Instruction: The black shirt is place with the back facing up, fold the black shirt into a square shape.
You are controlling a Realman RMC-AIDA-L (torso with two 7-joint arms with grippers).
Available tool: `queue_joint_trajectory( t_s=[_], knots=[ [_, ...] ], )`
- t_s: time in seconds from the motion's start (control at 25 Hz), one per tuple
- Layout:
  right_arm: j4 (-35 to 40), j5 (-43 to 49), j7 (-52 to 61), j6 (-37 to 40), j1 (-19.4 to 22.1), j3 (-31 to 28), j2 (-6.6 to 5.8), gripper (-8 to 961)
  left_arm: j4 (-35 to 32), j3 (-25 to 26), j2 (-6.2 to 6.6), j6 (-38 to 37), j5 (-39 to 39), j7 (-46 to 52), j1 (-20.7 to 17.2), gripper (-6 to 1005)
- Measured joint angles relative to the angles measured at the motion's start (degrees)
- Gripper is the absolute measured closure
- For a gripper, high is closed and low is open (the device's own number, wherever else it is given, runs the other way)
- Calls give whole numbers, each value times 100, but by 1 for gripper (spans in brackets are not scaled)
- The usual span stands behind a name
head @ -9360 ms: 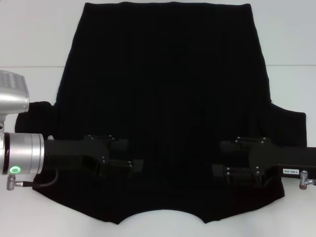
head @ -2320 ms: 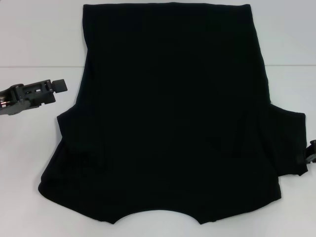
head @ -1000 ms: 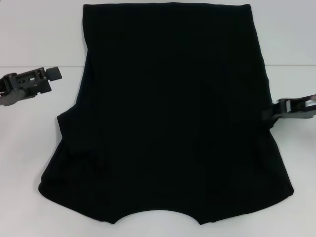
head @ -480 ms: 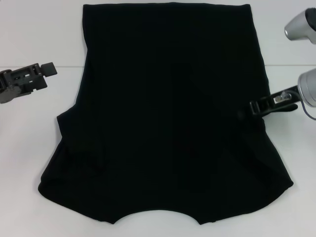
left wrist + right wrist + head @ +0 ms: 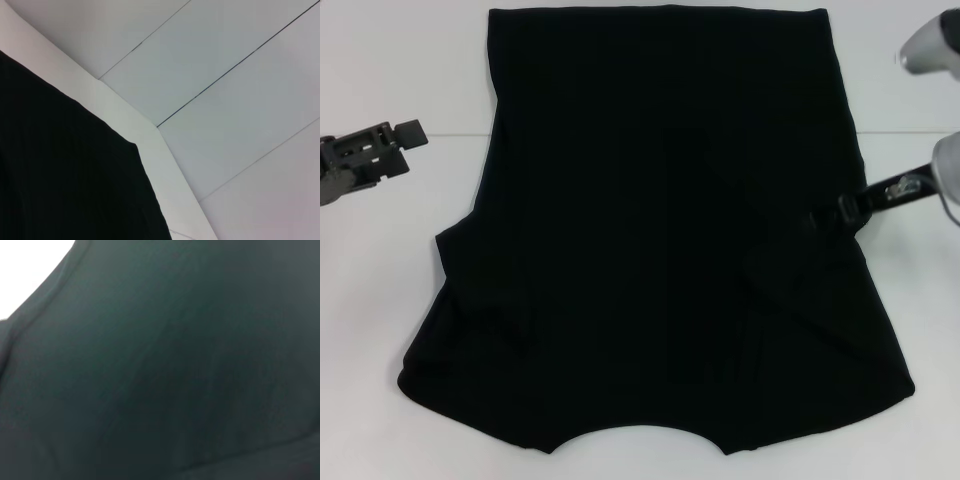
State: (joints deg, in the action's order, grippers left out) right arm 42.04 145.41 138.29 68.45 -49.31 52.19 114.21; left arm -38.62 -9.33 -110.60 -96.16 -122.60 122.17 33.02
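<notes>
Head view shows the plain black cloth shirt (image 5: 660, 230) with both sleeves folded in, lengthwise folding left; right hand (image 5: 832, 216) at its edge, grip unclear; left hand (image 5: 395, 140) beside it, empty.

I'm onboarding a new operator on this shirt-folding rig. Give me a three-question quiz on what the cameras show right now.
1. True or false: the left gripper is touching the black shirt.
2. Which gripper is over the shirt's edge? A) left B) right C) both
3. Fill in: the shirt's curved neckline lies at the ___ edge of the table, nearest the robot.

Key:
1. False; it hangs over bare table, clear of the cloth.
2. B; the right gripper reaches onto the shirt's right edge, whose sleeve is already folded in.
3. Near.
</notes>
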Motion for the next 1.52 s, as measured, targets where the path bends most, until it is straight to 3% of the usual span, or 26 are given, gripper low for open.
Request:
queue_joint_trajectory(
  t_s=[0.04, 0.16, 0.32, 0.48, 0.76, 1.16, 1.52],
  knots=[
    [54, -3, 1, -24, 23, -66, 1, 687, 3, 1, 1, -16, 0, 2, -9, 112],
    [193, -37, 19, 128, 53, -380, -11, 471, -7, 1, 1, -39, 0, 36, -31, 125],
    [237, -151, 264, 593, 15, -930, -121, 460, -194, -232, 65, -299, -376, 480, -173, 142],
    [311, -213, 547, 916, -9, -1181, -218, 458, -656, -323, 87, -667, -1417, 1273, -311, 159],
    [364, -232, 597, 1012, 62, -1269, -241, 459, -921, -393, -29, -614, -2354, 1754, -493, 188],
    [345, -233, 585, 1026, 163, -1280, -260, 460, -892, -1138, -366, 344, -2452, 1735, -381, 271],
    [345, -232, 564, 1029, 244, -1292, -281, 462, -831, -1548, -490, 751, -2450, 1981, -269, 291]
  ],
)
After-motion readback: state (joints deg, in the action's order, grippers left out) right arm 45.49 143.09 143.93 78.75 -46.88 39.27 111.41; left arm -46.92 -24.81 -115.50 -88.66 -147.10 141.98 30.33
